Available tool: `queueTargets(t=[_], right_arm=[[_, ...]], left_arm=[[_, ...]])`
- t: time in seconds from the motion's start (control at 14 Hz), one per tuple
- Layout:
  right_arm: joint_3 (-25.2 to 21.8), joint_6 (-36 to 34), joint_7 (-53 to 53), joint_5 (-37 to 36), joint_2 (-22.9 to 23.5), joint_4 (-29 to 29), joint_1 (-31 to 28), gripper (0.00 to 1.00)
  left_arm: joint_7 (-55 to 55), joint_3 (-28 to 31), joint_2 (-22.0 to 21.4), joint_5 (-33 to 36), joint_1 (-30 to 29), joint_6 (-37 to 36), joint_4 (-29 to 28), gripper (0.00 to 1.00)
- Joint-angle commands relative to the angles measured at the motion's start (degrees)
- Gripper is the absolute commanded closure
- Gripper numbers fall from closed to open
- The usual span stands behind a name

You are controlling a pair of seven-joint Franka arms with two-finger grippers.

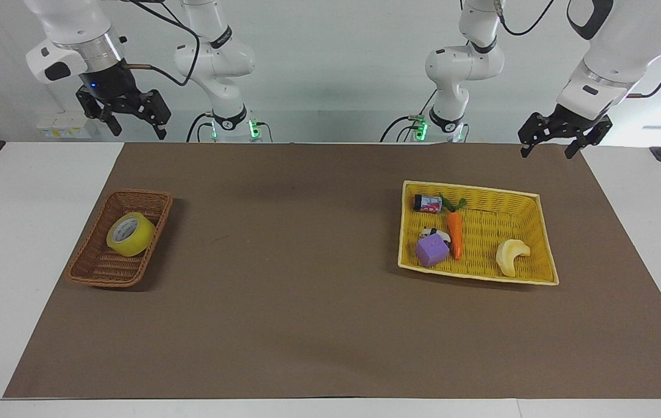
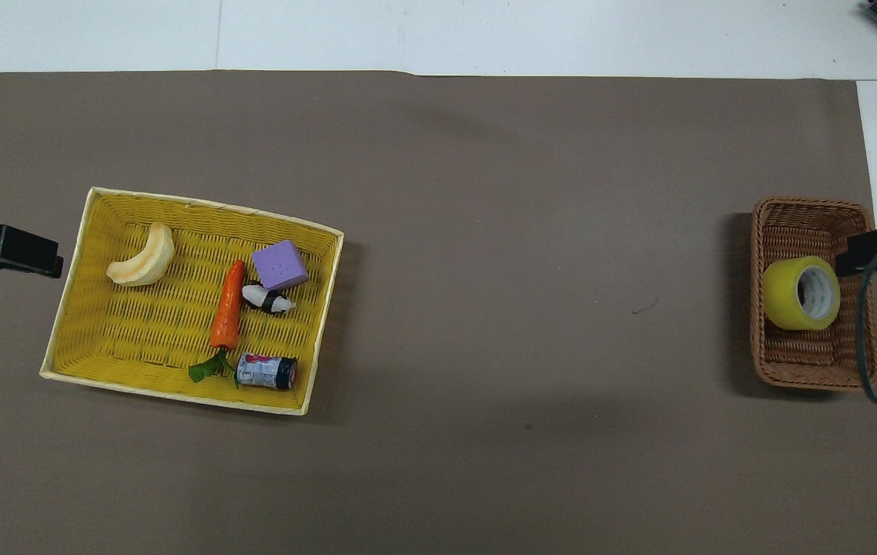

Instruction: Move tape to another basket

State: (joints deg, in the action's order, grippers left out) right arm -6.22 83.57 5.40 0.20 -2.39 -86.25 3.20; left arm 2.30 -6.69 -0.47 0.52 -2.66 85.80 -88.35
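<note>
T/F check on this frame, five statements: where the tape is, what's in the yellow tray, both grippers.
1. The tape lies in the brown wicker basket. True.
2. The right gripper is shut on the tape. False: it is open, raised clear of the basket, holding nothing.
3. The carrot lies in the yellow tray. True.
4. The purple block sits on the mat outside the tray. False: it is in the tray, beside the carrot.
5. The left gripper is open and raised at its own end of the table, holding nothing. True.
</note>
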Motion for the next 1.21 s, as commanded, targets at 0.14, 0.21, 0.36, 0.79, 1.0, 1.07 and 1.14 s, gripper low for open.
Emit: queueTargets(t=[0.14,0.21,0.36,0.79,1.0,1.07,1.14], right_arm=[[0.5,2.8,-3.6,0.9,-2.4,-4.5,0.2,0.00],[0.7,2.7,-4.4,0.7,-2.4,-4.5,0.3,0.00],[0.9,2.7,-5.1,-0.3,-2.4,-4.5,0.5,0.00],[0.9,2.9,-5.5,-0.6,-2.4,-4.5,1.0,0.00],[0.9,3.7,-5.5,-0.8,-2.2,-4.3,0.8,0.00],[0.9,3.5,-5.5,-1.0,-2.2,-4.3,0.8,0.00],[0.9,3.5,-5.5,-1.1,-2.2,-4.2,0.8,0.00]], left_arm=[[0.5,-0.3,-0.3,1.0,-0.6,0.2,0.2,0.00],[0.5,-0.3,-0.3,1.0,-0.6,0.2,0.1,0.00],[0.5,-0.3,-0.3,1.0,-0.6,0.2,0.1,0.00],[0.5,-0.3,-0.3,1.0,-0.6,0.2,0.2,0.00],[0.5,-0.3,-0.4,1.0,-0.6,0.2,0.2,0.00],[0.5,-0.3,-0.4,1.0,-0.6,0.2,0.2,0.00],[0.5,-0.3,-0.4,1.0,-0.6,0.2,0.2,0.00]])
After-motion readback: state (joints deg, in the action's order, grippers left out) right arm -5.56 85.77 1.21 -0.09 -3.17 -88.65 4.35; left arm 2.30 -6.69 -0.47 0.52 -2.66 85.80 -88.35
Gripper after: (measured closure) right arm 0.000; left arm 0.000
